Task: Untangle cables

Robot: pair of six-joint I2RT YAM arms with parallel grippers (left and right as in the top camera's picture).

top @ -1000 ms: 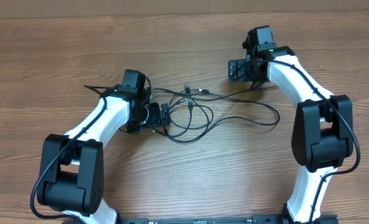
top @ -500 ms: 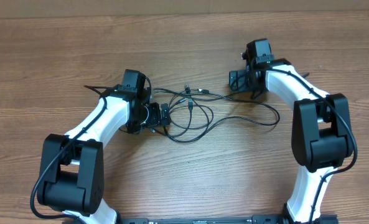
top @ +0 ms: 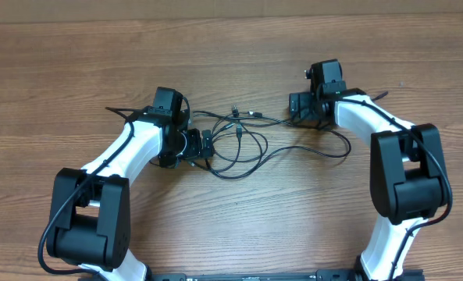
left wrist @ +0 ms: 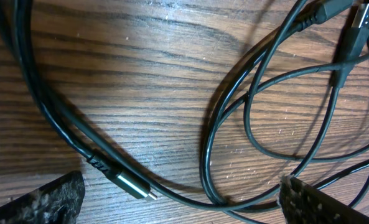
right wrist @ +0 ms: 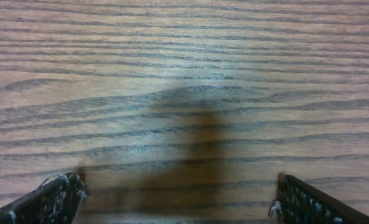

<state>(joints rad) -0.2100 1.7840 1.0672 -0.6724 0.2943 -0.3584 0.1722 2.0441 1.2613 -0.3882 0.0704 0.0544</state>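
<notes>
Cables (top: 247, 142): thin black cords lying in loose, overlapping loops at mid-table (top: 231, 55), between the two arms. Small plugs are bunched at the top of the tangle. One strand trails right, passing just beside the right gripper (top: 297, 107).

Left gripper (top: 205, 146): low over the left edge of the loops. Jaws spread wide, nothing pinched. In the left wrist view the fingertips (left wrist: 44, 198) sit in the bottom corners, well apart. Crossing loops and a plug (left wrist: 129, 184) with a metal tip lie on the wood between them. Whether the tips touch a cord cannot be told.

Right gripper: at the upper right of the tangle, jaws spread wide, empty. Its wrist view shows wood grain and a dark shadow (right wrist: 184, 143) between the fingertips.
</notes>
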